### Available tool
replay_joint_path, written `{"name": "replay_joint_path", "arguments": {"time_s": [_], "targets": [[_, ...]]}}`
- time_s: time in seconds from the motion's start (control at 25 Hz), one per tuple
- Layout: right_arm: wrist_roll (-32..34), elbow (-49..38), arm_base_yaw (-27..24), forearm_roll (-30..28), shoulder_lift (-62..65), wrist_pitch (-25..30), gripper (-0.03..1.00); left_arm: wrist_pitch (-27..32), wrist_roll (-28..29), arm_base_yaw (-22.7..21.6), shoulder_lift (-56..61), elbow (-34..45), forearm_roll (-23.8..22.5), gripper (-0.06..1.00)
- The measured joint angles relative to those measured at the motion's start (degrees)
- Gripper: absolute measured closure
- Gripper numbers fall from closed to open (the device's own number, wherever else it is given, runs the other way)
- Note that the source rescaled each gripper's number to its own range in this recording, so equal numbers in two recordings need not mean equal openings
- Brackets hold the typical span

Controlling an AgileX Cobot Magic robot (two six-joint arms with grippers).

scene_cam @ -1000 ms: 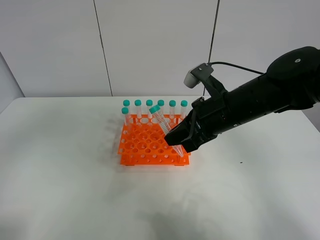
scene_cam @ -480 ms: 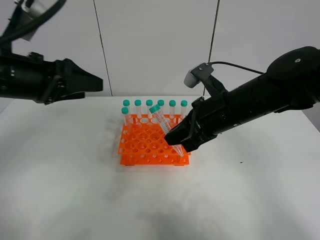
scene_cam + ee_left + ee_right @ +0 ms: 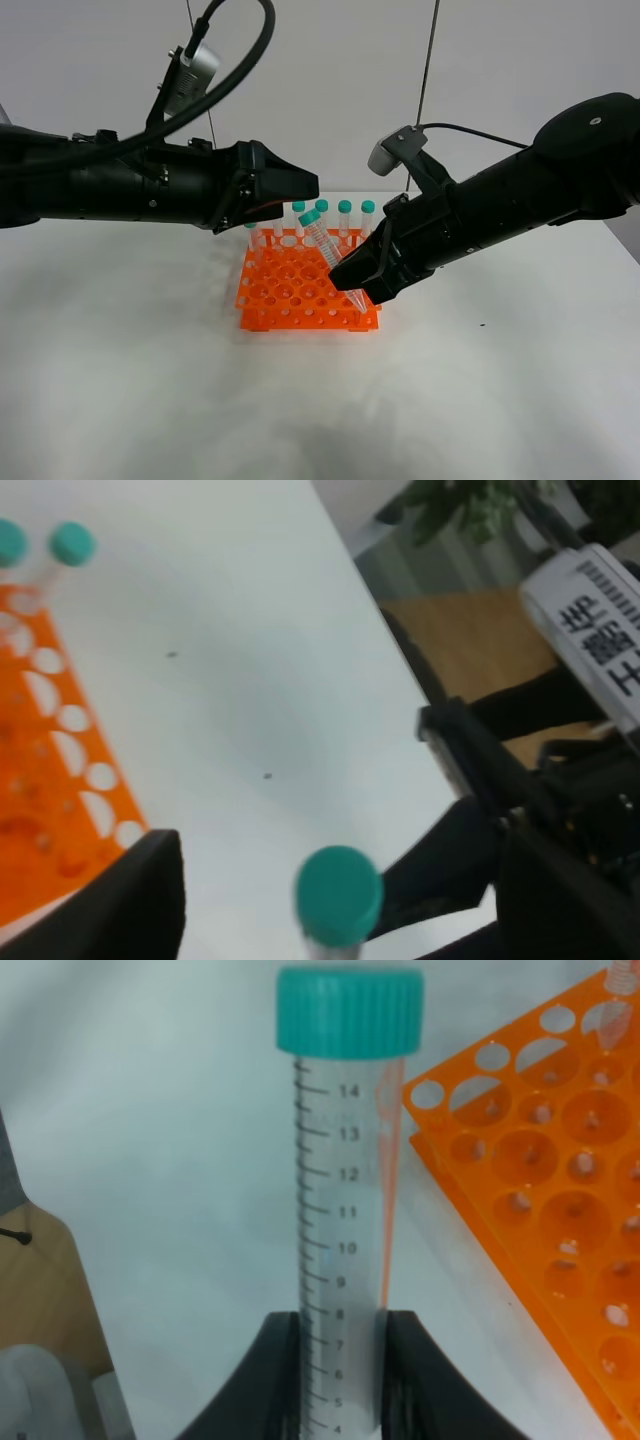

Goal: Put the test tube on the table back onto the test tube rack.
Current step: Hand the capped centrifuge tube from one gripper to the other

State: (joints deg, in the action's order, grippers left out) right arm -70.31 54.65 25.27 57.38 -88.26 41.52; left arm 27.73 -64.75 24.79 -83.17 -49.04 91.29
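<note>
My right gripper [image 3: 352, 280] is shut on the test tube [image 3: 318, 232], which tilts, teal cap up and to the left, over the front right of the orange test tube rack [image 3: 285, 290]. Whether its tip is in a hole I cannot tell. In the right wrist view the fingers [image 3: 280, 1380] clamp the tube [image 3: 345, 1190] low on its scale, and the right gripper [image 3: 340, 1370] has the rack [image 3: 540, 1160] beside it. My left gripper [image 3: 303, 186] is open above the rack's back left. In its view the left gripper [image 3: 345, 885] frames the tube's cap [image 3: 338, 892].
Other teal-capped tubes [image 3: 344, 212] stand in the rack's back row; some are hidden behind the left arm. Two show in the left wrist view [image 3: 70, 542]. The white table [image 3: 150, 380] spreads around the rack. A grey wall stands behind.
The left arm has swung in from the left, and its gripper now hovers over the rack's back left, hiding some tubes. The right arm and tube have not moved.
</note>
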Motion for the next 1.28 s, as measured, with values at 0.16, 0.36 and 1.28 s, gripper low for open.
{"name": "replay_joint_path", "arguments": {"time_s": [0.16, 0.36, 1.28], "targets": [[0.00, 0.00, 0.00, 0.00, 0.00, 0.00, 0.96, -0.40, -3.21, 2.39, -1.32, -0.04, 3.80, -0.05], [0.00, 0.00, 0.00, 0.23, 0.00, 0.75, 0.96, -0.64, -4.38, 3.32, -2.45, -0.04, 5.56, -0.05], [0.00, 0.00, 0.00, 2.09, 0.00, -0.20, 0.96, 0.54, -4.47, 3.32, -2.57, -0.04, 4.08, 0.08]]}}
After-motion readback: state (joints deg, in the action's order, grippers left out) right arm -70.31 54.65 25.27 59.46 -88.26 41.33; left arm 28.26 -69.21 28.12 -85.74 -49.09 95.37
